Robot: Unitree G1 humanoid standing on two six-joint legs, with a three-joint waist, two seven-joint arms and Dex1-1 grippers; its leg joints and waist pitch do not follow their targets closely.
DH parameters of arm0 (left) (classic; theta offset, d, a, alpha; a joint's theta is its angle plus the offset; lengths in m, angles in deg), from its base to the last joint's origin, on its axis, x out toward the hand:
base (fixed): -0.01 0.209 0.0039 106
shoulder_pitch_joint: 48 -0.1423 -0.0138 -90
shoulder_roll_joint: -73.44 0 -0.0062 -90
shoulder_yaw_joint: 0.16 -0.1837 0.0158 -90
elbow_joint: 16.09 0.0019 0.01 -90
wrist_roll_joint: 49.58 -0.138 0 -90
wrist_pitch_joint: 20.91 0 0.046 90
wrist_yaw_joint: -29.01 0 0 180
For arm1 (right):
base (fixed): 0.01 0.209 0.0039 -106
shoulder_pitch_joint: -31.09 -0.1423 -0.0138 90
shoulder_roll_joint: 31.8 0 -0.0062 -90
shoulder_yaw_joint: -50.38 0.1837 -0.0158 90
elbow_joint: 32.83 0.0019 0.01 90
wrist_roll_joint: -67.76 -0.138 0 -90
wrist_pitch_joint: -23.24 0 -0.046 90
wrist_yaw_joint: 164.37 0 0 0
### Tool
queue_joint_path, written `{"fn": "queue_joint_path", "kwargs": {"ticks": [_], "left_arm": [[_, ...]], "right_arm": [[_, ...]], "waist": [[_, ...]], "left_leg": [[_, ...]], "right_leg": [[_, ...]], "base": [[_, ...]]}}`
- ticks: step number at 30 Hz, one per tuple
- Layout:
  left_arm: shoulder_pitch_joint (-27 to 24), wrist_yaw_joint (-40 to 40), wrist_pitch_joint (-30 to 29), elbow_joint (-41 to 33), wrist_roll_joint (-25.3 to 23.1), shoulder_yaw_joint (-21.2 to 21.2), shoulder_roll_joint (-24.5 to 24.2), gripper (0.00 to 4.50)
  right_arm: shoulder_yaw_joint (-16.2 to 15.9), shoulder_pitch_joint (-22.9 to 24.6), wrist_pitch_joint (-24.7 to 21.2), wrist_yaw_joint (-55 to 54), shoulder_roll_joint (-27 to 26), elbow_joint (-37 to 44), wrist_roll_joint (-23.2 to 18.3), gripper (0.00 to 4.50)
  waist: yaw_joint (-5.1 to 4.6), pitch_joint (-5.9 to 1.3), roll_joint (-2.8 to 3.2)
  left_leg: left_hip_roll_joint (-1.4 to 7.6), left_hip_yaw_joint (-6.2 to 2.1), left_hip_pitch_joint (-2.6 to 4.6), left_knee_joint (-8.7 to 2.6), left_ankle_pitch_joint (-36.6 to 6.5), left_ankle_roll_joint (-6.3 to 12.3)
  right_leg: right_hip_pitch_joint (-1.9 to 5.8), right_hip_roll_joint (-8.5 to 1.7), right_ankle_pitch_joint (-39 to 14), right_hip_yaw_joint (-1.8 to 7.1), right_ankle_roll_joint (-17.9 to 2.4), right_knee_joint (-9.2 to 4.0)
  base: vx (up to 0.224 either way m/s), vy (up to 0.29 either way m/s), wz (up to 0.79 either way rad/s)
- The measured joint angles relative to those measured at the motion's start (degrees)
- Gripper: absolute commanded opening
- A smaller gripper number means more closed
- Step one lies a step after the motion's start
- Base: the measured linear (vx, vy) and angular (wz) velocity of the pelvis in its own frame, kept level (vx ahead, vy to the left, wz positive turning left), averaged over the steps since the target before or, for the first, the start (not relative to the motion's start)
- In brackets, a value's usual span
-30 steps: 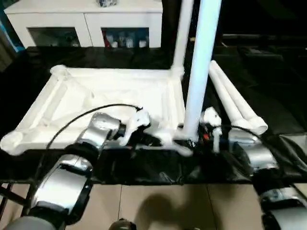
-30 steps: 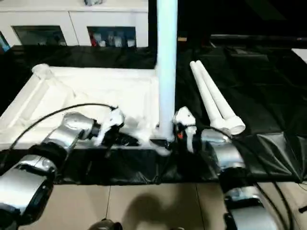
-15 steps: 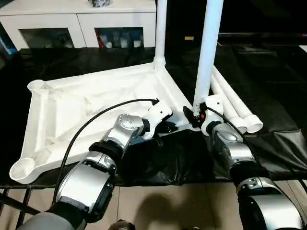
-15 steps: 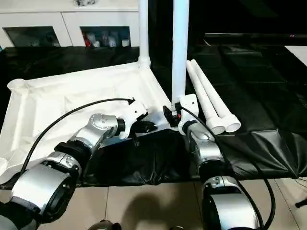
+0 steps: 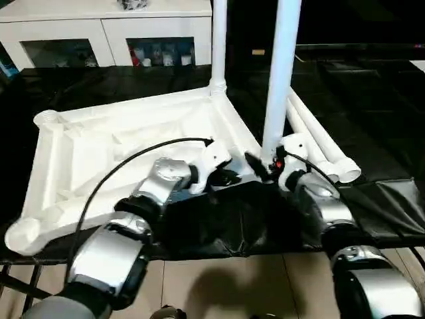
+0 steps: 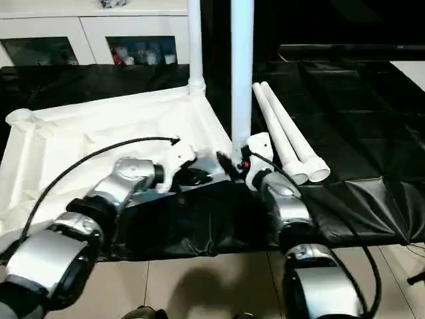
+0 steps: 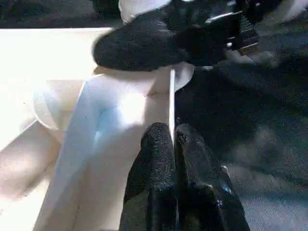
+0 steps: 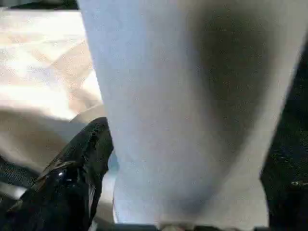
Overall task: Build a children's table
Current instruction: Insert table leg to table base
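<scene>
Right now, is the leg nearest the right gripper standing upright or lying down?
Upright. The near leg rises straight from the tabletop's near corner, with the right gripper at its base; two spare legs lie flat beside it.

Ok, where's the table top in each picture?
Left eye view: table top left of centre, upside down.
Right eye view: table top in the left half.
Left wrist view: its rim pinched by the left gripper.
Right wrist view: pale surface behind the standing leg.
Shared landmark: the standing leg at its near corner.

White table top [image 5: 119,143], white legs [image 5: 319,143]; black cloth [image 5: 372,100]; silver forearms [image 5: 106,256].
</scene>
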Motion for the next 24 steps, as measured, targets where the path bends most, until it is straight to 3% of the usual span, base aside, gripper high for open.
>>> {"fn": "queue_joint_path", "kwargs": {"ticks": [10,12,19,24], "left_arm": [[-2.0,16.1,2.4,-1.8,1.6,-0.3,-5.0,0.00],[-2.2,19.1,2.9,-2.0,1.7,-0.6,-5.7,0.00],[-2.3,25.5,4.0,-2.0,1.8,-1.5,-7.5,0.00],[-2.5,26.2,4.0,-2.5,1.8,-1.7,-7.6,0.00]], "right_arm": [[-6.8,3.8,-3.9,29.1,7.7,8.2,-1.8,3.77],[-8.6,4.1,-4.6,33.6,8.8,9.6,-1.8,3.53],[-11.3,4.6,-7.8,40.9,11.2,13.5,-1.9,2.99],[-11.4,6.0,-9.1,41.2,11.4,16.0,-2.0,2.77]], "waist": [[0.75,0.04,-0.08],[1.02,0.04,-0.08],[1.42,0.04,-0.09],[1.49,0.04,-0.09]], "left_leg": [[-0.01,0.01,-0.11,0.08,0.0,0.02],[-0.01,0.01,-0.11,0.09,0.0,0.02],[-0.01,0.01,-0.10,0.08,0.0,0.02],[-0.01,0.01,-0.10,0.09,0.0,0.02]], "right_leg": [[0.00,-0.03,0.0,0.00,0.0,-0.04],[0.00,-0.03,0.0,0.01,0.0,-0.03],[0.01,-0.03,0.0,0.02,0.0,-0.04],[0.01,-0.03,0.0,0.02,0.0,-0.04]], "base": [[0.000,0.000,0.00],[0.000,0.000,0.00],[0.000,0.000,0.00],[0.000,0.000,0.00]]}}
